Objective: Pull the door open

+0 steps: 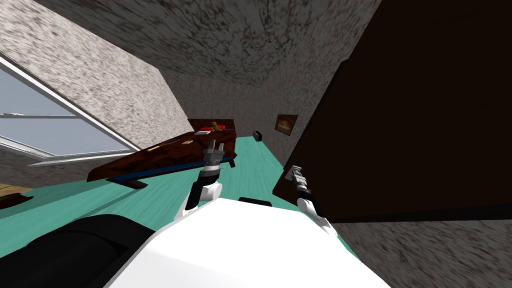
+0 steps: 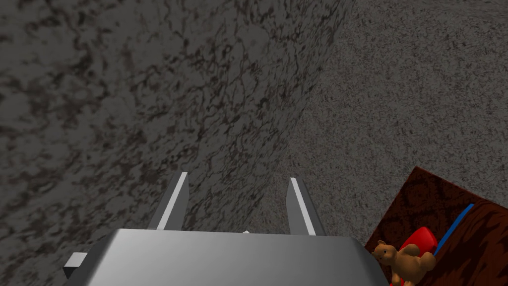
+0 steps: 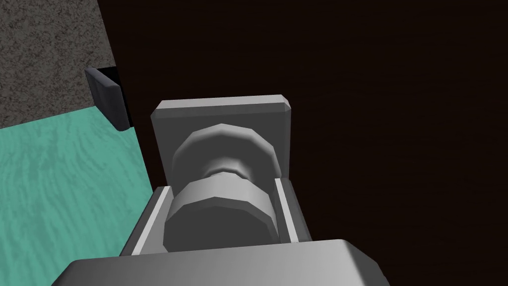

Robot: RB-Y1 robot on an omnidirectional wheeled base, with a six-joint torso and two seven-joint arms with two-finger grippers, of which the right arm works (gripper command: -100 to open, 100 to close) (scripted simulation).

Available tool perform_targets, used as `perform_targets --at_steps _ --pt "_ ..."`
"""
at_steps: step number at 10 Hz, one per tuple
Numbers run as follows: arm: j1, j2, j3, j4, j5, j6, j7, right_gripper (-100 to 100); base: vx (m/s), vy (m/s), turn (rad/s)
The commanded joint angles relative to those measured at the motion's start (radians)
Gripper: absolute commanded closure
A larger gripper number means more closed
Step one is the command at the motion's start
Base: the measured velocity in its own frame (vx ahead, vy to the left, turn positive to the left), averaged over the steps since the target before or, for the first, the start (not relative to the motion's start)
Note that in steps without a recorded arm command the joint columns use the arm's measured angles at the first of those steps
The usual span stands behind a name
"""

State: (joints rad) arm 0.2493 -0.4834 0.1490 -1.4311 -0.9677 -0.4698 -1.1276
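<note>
A very dark brown door (image 1: 420, 115) fills the right of the head view, swung out from the wall. Its grey round knob (image 3: 221, 216) sits on a square grey plate (image 3: 221, 116) near the door's edge. My right gripper (image 3: 222, 198) is shut on the knob, one finger pressing each side, and appears in the head view as the right gripper (image 1: 295, 173) at the door's edge. My left gripper (image 1: 215, 146) is held up in front of me, over the floor, apart from the door. In its own view the left gripper (image 2: 237, 187) stands open with nothing between its fingers.
A dark wooden bed (image 1: 165, 155) with a blue rail stands ahead on the teal floor (image 1: 250, 170); a toy bear (image 2: 404, 262) and a red thing lie on it. A small dark box (image 1: 257, 135) stands by the far wall. A window (image 1: 45, 125) is at left.
</note>
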Motion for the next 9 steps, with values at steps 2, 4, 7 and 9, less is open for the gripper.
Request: perform_targets --at_steps 2,4,7,9 --pt "0.01 -0.021 0.021 -0.01 0.003 -0.014 -0.021 100 -0.183 -0.038 0.123" --pt "0.016 -0.035 0.033 -0.015 0.004 -0.021 -0.033 100 -0.178 -0.039 0.09" --pt "0.022 -0.048 0.047 -0.016 0.007 -0.027 -0.046 100 -0.122 -0.023 0.083" --pt "0.03 -0.066 0.061 -0.022 0.011 -0.039 -0.062 100 -0.183 -0.034 0.109"
